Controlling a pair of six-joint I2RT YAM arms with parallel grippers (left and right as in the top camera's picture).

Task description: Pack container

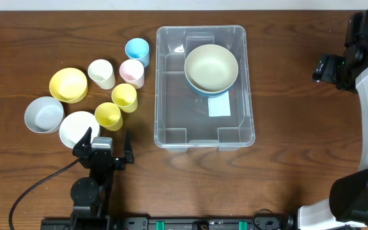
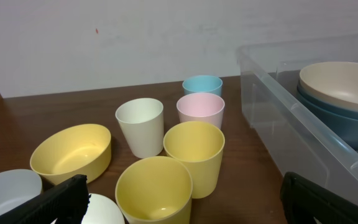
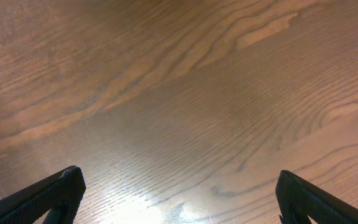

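Note:
The clear container (image 1: 161, 83) stands mid-table with a white label (image 1: 219, 107) on its base. In its far half a beige bowl (image 1: 211, 67) rests in a blue bowl. Left of it are several cups: blue (image 1: 137, 50), pink (image 1: 132, 72), white (image 1: 101, 73) and two yellow ones (image 1: 124, 97) (image 1: 108, 115). My left gripper (image 1: 105, 145) is open just in front of the nearer yellow cup (image 2: 154, 190), holding nothing. My right gripper (image 1: 328, 67) is open over bare wood far to the right, and its wrist view shows the gripper (image 3: 179, 199) empty.
A yellow bowl (image 1: 68, 85), a grey-white bowl (image 1: 43, 114) and a white bowl (image 1: 78, 128) sit at the left. The container's near wall (image 2: 291, 118) runs along the right of the left wrist view. A cable trails off the left gripper.

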